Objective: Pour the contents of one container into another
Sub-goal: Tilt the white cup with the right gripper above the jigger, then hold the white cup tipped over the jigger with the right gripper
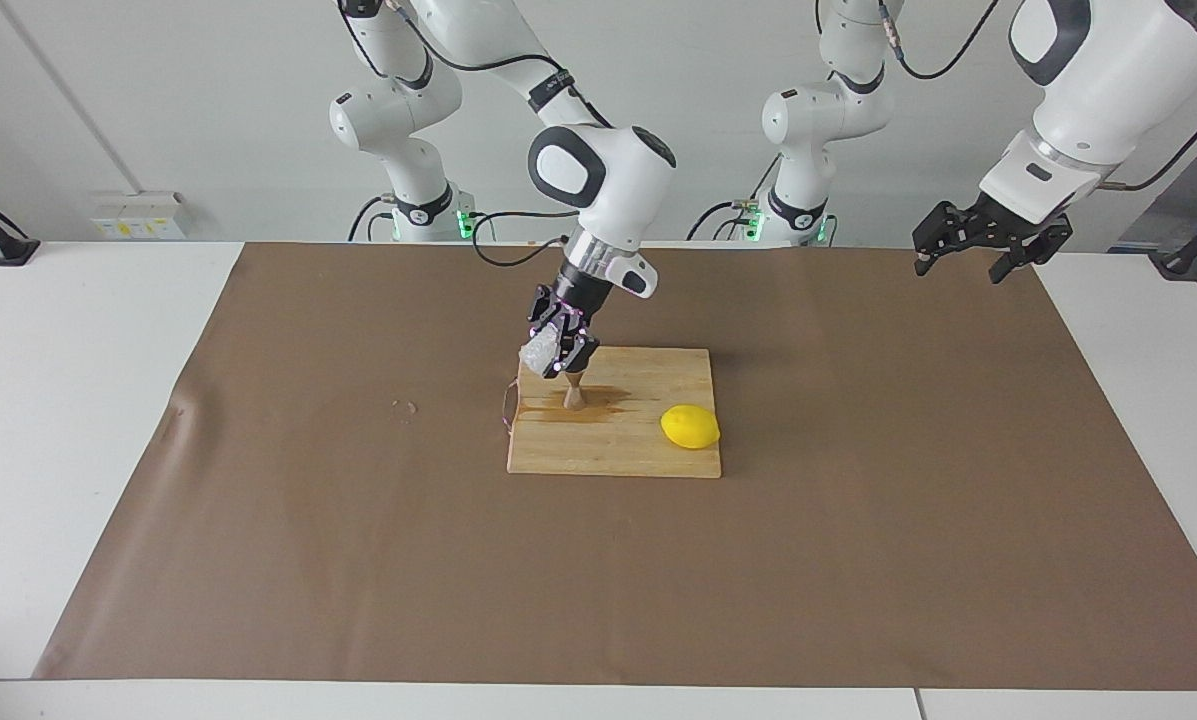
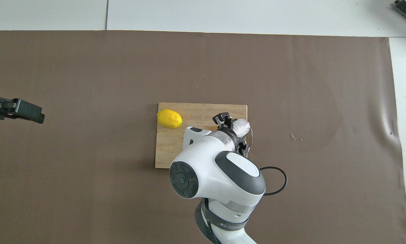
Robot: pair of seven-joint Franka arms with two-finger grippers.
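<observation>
My right gripper is shut on the white crinkly cup, holding it tilted just above the steel jigger. The jigger stands upright on the wooden cutting board, in a dark wet patch. From overhead the cup shows beside my right gripper, and the arm hides the jigger. My left gripper waits open in the air over the mat's edge at the left arm's end, also seen from overhead.
A yellow lemon lies on the board toward the left arm's end. A thin wire loop sticks out from the board's edge toward the right arm's end. Small specks mark the brown mat.
</observation>
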